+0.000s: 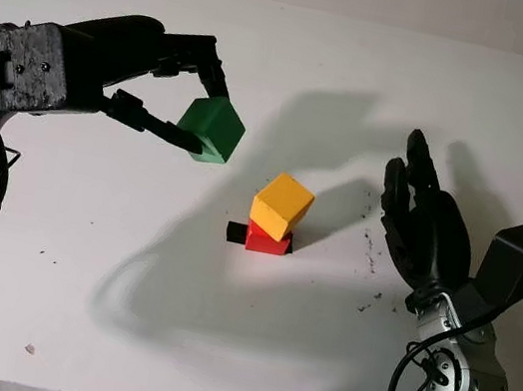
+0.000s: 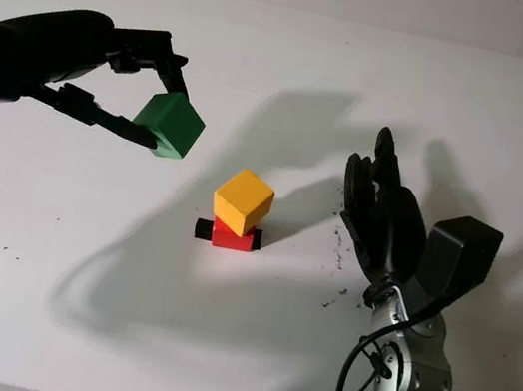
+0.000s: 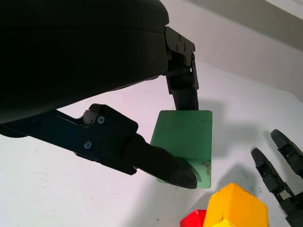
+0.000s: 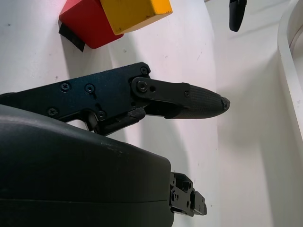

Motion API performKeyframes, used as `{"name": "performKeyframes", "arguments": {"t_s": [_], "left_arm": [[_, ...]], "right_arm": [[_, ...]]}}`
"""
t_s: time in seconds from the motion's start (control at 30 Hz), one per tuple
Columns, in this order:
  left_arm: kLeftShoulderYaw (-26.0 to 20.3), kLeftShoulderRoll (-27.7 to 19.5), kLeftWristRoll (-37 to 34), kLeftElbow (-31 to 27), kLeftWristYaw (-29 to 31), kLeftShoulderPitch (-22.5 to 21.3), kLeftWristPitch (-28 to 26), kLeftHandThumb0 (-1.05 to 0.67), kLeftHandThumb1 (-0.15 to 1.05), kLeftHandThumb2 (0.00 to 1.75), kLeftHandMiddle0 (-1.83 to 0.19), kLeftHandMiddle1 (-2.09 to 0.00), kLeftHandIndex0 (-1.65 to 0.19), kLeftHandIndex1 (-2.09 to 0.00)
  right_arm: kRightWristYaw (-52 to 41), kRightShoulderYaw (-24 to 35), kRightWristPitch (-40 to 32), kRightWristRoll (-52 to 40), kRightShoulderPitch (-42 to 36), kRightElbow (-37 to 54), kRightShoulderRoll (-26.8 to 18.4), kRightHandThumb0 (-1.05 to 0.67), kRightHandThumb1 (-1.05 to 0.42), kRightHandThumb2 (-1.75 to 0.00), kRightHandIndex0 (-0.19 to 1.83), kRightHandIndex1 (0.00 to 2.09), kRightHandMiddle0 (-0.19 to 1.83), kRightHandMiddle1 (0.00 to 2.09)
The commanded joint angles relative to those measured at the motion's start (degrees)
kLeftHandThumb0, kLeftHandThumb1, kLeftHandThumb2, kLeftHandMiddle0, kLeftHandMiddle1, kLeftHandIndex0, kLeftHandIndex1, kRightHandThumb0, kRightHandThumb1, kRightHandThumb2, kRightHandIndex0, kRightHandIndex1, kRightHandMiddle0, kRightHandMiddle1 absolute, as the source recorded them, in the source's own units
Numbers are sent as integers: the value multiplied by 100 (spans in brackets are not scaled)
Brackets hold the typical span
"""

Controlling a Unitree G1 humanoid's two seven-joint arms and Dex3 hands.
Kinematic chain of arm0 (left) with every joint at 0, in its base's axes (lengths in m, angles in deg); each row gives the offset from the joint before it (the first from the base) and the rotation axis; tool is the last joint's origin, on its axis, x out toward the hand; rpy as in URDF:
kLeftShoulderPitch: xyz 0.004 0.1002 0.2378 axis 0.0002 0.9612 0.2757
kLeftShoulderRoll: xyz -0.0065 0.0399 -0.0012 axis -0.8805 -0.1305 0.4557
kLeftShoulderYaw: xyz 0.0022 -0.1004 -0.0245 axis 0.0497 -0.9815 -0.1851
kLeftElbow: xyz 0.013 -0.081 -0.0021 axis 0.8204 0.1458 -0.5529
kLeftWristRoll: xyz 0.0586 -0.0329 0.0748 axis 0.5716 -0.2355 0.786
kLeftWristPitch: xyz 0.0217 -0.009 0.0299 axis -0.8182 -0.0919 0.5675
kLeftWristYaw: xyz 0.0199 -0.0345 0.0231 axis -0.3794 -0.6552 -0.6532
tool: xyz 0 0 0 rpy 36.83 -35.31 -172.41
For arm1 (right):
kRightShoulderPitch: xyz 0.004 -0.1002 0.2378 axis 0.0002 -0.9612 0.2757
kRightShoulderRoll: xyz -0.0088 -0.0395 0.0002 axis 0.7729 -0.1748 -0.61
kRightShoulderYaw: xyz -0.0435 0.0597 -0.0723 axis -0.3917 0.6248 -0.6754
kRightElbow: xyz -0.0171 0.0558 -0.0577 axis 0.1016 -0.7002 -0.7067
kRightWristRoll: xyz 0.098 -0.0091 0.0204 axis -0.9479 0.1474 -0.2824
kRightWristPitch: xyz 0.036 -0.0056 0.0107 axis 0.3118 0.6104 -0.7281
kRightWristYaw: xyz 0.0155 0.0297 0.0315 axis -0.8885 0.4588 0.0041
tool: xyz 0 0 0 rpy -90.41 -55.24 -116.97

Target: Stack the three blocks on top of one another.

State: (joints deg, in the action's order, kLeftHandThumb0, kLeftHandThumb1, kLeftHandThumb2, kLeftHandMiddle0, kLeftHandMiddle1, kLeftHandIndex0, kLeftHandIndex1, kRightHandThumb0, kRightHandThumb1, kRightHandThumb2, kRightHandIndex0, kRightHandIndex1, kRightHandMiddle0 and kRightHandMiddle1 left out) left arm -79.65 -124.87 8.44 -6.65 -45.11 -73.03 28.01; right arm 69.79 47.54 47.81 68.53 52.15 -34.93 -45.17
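My left hand (image 1: 191, 92) is shut on a green block (image 1: 212, 129) and holds it in the air, up and to the left of the stack. The left wrist view shows that green block (image 3: 185, 144) pinched between black fingers (image 3: 156, 163). A yellow block (image 1: 282, 205) sits askew on a red block (image 1: 267, 240) near the table's middle, with a small black piece (image 1: 234, 232) against the red block's left side. My right hand (image 1: 420, 218) is open, raised to the right of the stack and apart from it.
The white table (image 1: 79, 255) carries dark specks (image 1: 371, 250) between the stack and my right hand. A white curved rim (image 4: 289, 56) appears at the edge of the right wrist view. The arms cast broad shadows on the table around the stack.
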Motion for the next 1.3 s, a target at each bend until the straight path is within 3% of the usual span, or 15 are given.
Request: {"name": "performKeyframes", "arguments": {"t_s": [0.0,0.37,0.5,0.83,1.27], "left_arm": [[95,-42,50,-260,145,-437,-142,-39,103,6,-19,-6,-31,-152],[778,332,406,12,749,-1551,-31,-44,102,5,-20,-6,-32,-156],[932,519,485,53,858,-1735,96,-44,101,5,-22,-6,-37,-144],[1106,829,605,32,893,-1615,432,-45,103,5,-22,-6,-31,-163],[1120,834,697,-241,1049,-1382,408,-42,104,5,-20,-5,-25,-155]], "right_arm": [[23,-8,10,-3,39,-23,11,-62,-105,-51,-19,0,-19,0],[76,-49,18,-5,7,16,34,-63,-105,-50,-19,0,-19,0],[101,-82,52,43,-8,47,40,-62,-105,-52,-19,0,-19,0],[159,-83,59,43,-77,104,123,-61,-105,-53,-19,0,-19,0],[186,-81,-4,4,-115,164,147,-61,-105,-52,-19,0,-19,0]]}}
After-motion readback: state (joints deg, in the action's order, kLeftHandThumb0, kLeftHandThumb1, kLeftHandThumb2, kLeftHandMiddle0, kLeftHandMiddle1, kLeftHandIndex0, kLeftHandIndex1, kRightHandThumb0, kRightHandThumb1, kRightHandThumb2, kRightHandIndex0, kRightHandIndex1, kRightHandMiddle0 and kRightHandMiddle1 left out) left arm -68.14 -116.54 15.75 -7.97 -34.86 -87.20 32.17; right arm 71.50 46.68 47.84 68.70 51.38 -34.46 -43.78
